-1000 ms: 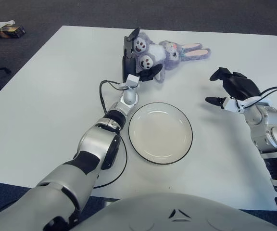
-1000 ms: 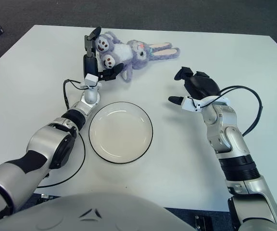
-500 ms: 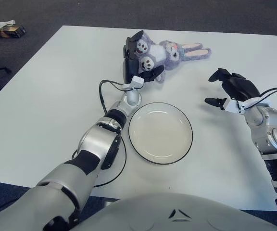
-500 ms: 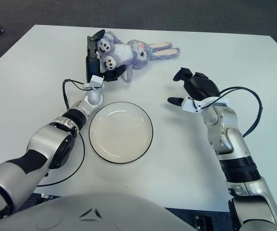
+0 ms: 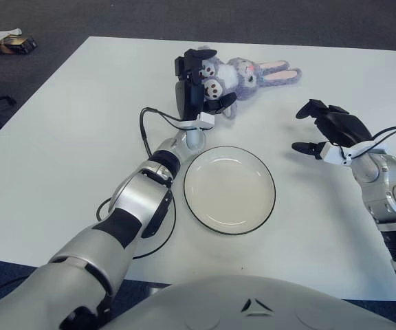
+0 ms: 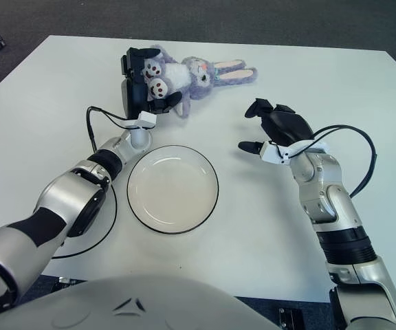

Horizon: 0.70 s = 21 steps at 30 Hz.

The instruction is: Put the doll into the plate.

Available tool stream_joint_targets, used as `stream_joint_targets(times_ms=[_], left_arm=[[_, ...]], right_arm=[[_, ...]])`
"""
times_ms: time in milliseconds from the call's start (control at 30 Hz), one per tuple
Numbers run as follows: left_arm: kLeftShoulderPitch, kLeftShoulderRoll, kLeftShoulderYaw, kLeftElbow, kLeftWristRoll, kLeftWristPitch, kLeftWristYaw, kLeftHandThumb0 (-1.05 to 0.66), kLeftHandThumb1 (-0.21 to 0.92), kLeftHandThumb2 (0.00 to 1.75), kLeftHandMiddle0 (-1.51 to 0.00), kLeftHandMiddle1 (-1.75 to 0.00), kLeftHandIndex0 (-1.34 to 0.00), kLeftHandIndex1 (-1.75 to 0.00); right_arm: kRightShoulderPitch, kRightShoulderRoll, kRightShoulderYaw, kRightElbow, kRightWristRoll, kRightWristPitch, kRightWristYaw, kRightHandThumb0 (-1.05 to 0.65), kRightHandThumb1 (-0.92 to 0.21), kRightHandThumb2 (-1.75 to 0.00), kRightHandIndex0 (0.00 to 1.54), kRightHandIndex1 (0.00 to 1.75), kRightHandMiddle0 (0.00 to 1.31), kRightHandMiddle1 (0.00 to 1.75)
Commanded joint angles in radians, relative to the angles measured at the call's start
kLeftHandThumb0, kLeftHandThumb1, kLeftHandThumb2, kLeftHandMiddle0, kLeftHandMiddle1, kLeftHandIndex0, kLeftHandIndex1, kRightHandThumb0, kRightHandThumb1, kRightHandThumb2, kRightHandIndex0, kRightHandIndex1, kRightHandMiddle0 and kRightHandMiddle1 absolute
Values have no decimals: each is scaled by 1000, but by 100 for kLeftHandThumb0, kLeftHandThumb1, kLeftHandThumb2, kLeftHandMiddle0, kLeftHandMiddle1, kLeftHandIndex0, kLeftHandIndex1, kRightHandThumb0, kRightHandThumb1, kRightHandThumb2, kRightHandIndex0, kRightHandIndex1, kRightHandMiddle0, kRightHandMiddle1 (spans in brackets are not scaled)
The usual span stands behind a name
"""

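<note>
A purple plush bunny doll (image 5: 245, 71) lies on its back at the far middle of the white table, ears pointing right and feet pointing left. My left hand (image 5: 198, 84) reaches over the doll's feet, its dark fingers curled around both legs. The doll still lies on the table. A white plate (image 5: 229, 190) with a dark rim sits just in front of that hand, with nothing on it. My right hand (image 5: 330, 128) hovers to the right of the plate, fingers spread, holding nothing.
A black cable (image 5: 145, 129) loops from my left wrist across the table left of the plate. The table's far edge runs just behind the doll. A small box and a cloth (image 5: 7, 42) lie on the dark floor at the far left.
My left hand's fingers have closed from spread around the doll's feet to curled over them, and the wrist has shifted slightly right. The right hand has barely moved.
</note>
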<state>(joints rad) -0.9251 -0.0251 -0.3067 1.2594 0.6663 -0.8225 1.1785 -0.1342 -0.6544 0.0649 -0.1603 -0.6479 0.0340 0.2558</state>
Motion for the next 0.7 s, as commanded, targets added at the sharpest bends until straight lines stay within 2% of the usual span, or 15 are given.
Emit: stream_joint_targets(times_ms=[0, 100, 267, 667], left_arm=[[-31, 10, -19, 9, 17, 14, 42, -2, 33, 127, -44, -170, -49, -174], [-36, 11, -25, 13, 18, 30, 53, -1, 28, 134, -50, -172, -53, -175], [-37, 10, -21, 19, -1, 35, 34, 0, 18, 144, -65, -163, -60, -175], [-37, 24, -51, 16, 16, 6, 33, 0, 6, 157, -80, -163, -62, -175]], right_arm=[[14, -18, -18, -14, 15, -22, -1, -66, -86, -59, 16, 114, 0, 120], [19, -21, -23, -16, 27, -40, 4, -66, -86, -59, 16, 112, 0, 119], [25, -24, -29, -21, 45, -63, 14, -66, -86, -60, 16, 105, 0, 115], [34, -42, -36, -7, 82, -128, 34, -68, -87, -59, 15, 91, 0, 102]])
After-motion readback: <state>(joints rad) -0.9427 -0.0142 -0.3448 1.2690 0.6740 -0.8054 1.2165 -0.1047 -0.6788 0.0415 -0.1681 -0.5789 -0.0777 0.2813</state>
